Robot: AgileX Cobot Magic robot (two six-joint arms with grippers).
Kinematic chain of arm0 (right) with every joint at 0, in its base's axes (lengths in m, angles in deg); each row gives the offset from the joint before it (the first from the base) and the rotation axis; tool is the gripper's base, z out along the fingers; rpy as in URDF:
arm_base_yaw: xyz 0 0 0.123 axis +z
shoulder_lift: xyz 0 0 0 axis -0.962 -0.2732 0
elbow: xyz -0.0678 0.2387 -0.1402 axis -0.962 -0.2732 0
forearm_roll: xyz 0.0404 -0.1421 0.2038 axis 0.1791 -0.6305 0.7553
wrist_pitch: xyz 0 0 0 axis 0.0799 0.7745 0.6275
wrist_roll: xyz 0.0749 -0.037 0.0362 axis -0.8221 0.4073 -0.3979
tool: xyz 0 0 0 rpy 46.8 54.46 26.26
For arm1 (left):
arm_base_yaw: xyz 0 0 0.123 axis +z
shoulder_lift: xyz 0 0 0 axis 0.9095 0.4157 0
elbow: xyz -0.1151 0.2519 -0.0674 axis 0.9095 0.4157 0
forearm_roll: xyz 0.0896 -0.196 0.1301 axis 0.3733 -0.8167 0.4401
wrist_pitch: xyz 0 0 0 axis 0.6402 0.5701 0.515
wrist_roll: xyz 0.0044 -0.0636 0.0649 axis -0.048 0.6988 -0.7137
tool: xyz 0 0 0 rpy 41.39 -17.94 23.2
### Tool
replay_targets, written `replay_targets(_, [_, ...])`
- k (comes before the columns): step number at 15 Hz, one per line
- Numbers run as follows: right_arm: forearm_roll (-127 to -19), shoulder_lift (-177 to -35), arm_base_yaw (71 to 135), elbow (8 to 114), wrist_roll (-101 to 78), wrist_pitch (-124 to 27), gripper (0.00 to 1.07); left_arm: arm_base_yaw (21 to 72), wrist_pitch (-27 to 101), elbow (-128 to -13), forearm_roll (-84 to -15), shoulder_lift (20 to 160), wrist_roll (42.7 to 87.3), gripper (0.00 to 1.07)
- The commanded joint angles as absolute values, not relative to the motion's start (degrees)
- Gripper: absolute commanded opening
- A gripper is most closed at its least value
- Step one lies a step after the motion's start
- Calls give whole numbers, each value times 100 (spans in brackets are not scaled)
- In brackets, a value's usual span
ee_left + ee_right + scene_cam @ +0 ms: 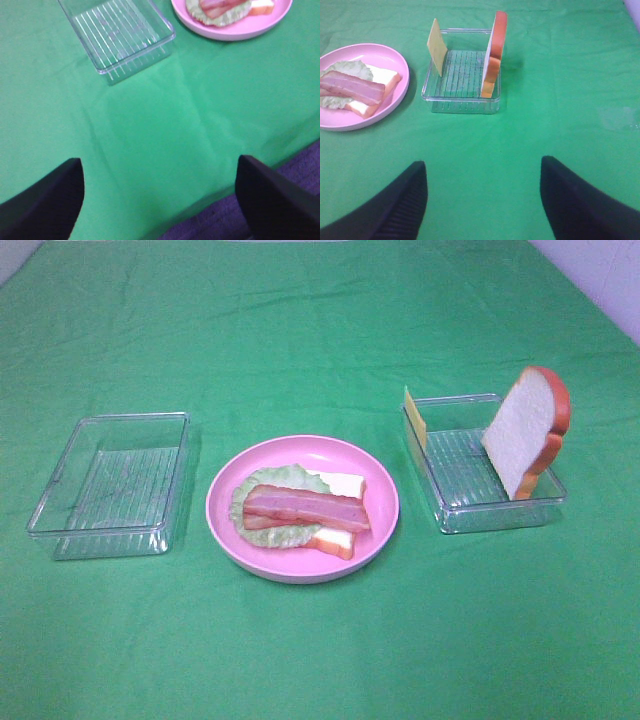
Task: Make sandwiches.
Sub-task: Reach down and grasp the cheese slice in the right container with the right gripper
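On the pink plate [385,505] lies a bread slice [340,485] with a round pale green lettuce leaf [285,478] and reddish-brown bacon strips [305,508] on top. The second bread slice [525,428] leans upright in the right clear tray [448,502], and the yellow cheese square [414,417] leans at that tray's far left wall. Both show in the right wrist view: bread [492,55], cheese [437,46]. My left gripper [160,200] is open over bare cloth near the table's front edge. My right gripper [482,200] is open, well short of the right tray. Neither gripper shows in the exterior high view.
An empty clear tray [110,482] stands left of the plate; it also shows in the left wrist view [120,35]. Green cloth [320,650] covers the table. The table's front edge [235,200] shows in the left wrist view.
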State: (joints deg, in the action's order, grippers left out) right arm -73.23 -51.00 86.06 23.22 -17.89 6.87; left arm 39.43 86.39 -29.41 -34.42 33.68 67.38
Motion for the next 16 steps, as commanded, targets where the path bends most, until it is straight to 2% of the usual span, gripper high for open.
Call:
replay_targets(1, [-6957, -5914, 8572, 2368, -2104, -207, 62, 3920, 8570, -2924, -3460, 2657, 6738, 79])
replay_targets(4, [-6344, -7203, 8572, 2706, -2150, -717, 62, 3920, 8582, -2912, -3460, 1941, 6784, 79])
replay_targets(6, [-6326, -8515, 8578, 3623, -1881, -545, 62, 3920, 8547, -2889, -3500, 2010, 6876, 79])
replay_targets(11, [-5822, -10555, 8578, 5593, -1124, 618, 62, 3920, 8541, -2889, -3500, 1998, 6876, 79])
replay_targets(14, [-5570, -11729, 8583, 6739, -1113, 1403, 56, 3920, 8541, -2889, -3500, 1998, 6876, 79])
replay_targets(16, [-5576, -12463, 8583, 7410, -981, 1781, 56, 3920, 8541, -2889, -3500, 1998, 6876, 79])
